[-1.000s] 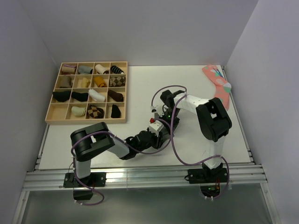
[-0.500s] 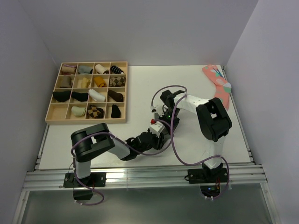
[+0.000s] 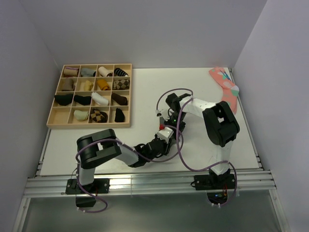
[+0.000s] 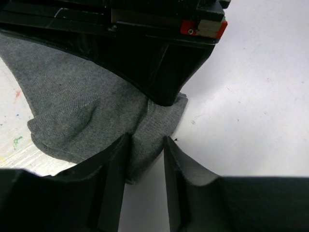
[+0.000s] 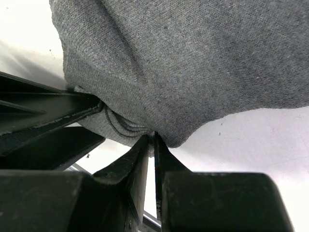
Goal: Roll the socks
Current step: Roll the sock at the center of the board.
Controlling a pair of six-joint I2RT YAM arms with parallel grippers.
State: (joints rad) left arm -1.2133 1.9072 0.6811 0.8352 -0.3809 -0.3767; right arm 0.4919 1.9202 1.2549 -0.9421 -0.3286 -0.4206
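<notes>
Two arms meet mid-table on white table (image 3: 96,140), front-centre. Left arm (image 3: 99,147) lies low, reaching right; right arm (image 3: 219,123) folds back toward the left. Wooden divided tray (image 3: 89,125) sits at the far left with sock rolls in its compartments. Pink sock (image 3: 225,87) lies at the far right edge, well apart. Grey socks (image 4: 87,101) lie flat on the table under both wrists, mostly hidden in the top view, with fabric bunched into a fold between the grippers. Left gripper (image 4: 145,150) is still partly open around that fold, fabric between its fingers (image 4: 108,174). Right gripper (image 5: 152,140) is nearly closed, fingers (image 5: 130,169) pinching a thin bunched edge of the grey socks, just beside the left gripper.
</notes>
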